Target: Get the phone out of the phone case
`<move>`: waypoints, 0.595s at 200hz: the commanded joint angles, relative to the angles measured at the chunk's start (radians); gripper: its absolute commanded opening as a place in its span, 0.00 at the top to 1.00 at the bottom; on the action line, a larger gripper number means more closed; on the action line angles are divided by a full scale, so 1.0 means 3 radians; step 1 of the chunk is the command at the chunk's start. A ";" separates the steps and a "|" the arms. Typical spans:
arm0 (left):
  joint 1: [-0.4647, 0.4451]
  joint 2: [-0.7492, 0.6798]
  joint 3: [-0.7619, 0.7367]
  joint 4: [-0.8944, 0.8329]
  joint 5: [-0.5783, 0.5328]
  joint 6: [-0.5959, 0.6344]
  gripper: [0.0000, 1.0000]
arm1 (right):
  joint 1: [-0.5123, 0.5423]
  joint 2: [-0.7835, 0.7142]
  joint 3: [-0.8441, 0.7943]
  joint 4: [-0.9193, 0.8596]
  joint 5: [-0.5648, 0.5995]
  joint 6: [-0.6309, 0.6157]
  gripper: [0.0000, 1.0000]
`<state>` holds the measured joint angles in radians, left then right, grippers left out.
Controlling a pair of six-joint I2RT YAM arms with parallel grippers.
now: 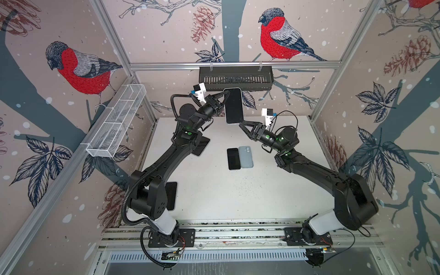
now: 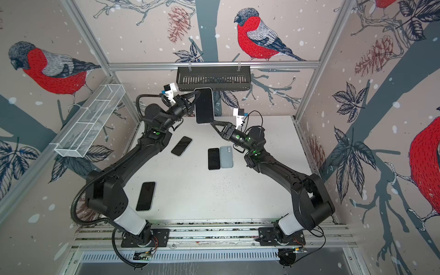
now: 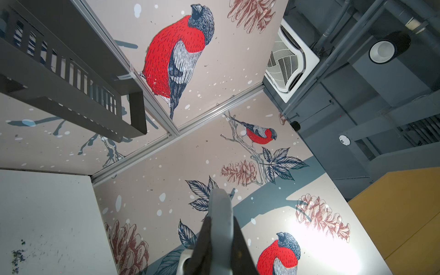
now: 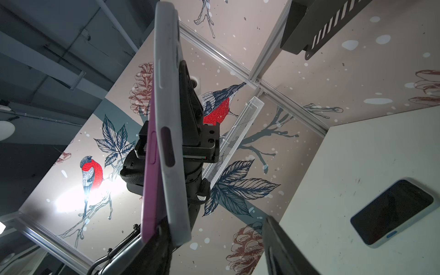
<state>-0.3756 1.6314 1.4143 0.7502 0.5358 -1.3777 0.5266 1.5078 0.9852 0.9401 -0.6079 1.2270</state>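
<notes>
Where the spare items lie, tabletop (image 1: 273,190): white. Other handsets (image 2: 181,146) rest flat on it, well apart from the work and not involved.
Phone (image 1: 234,106): raised well clear of the tabletop between the two arms, just in front of the black wall basket (image 1: 235,83). Its dark screen faces the top cameras and it sits inside its case.
Phone case (image 4: 171,107): grey, seen edge-on in the right wrist view.
Left end effector (image 1: 225,100): clamped fully down on one long edge of the phone case, near the upper end. The left wrist view shows the grey edge pinched between its fingers.
Right end effector (image 1: 241,125): jaws parted about halfway, at the phone's lower corner. One finger lies by the lower end and the other stands apart with wall showing between them. It grips nothing.
Pink band (image 4: 151,190): runs beside the grey shell and widens toward the lower end. Judged to be the phone's side starting to part from the case, though this is not certain.
Step in hand: judged to be prising the lower corner free.
Method advised: hold the left clamp firm on the shell only. Set the right finger against the case lip rather than the screen, then peel the lip outward at the corner before working along the edge.
Risk: the phone could drop once it comes free.
</notes>
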 commanded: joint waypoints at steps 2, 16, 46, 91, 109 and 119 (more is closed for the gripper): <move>-0.0021 -0.0012 0.0014 0.0255 0.0120 -0.0006 1.00 | -0.0003 0.0004 0.0034 0.0159 0.0022 0.0040 0.42; -0.0021 -0.0028 -0.0032 0.0246 0.0119 0.0001 1.00 | -0.0005 0.0005 0.0047 0.0174 0.0011 0.0054 0.45; -0.0021 -0.0049 -0.0132 0.0235 0.0076 0.0011 1.00 | -0.0007 -0.0019 0.0028 0.0190 -0.0038 0.0091 0.60; -0.0030 -0.0013 -0.0296 0.0079 -0.0014 0.0195 1.00 | -0.0009 -0.0163 -0.0168 0.0066 -0.0060 0.0124 0.91; -0.0072 -0.0006 -0.0385 -0.0112 -0.0075 0.0401 1.00 | -0.0022 -0.0276 -0.0272 -0.0208 -0.0037 0.0033 0.97; -0.0105 0.0006 -0.0431 -0.0202 -0.0097 0.0538 0.95 | -0.0037 -0.0362 -0.0352 -0.0363 0.0000 -0.0011 0.98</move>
<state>-0.3931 1.6276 1.3067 0.7258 0.5304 -1.3231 0.5224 1.4464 0.9123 0.8932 -0.6056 1.2556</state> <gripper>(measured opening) 0.119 0.051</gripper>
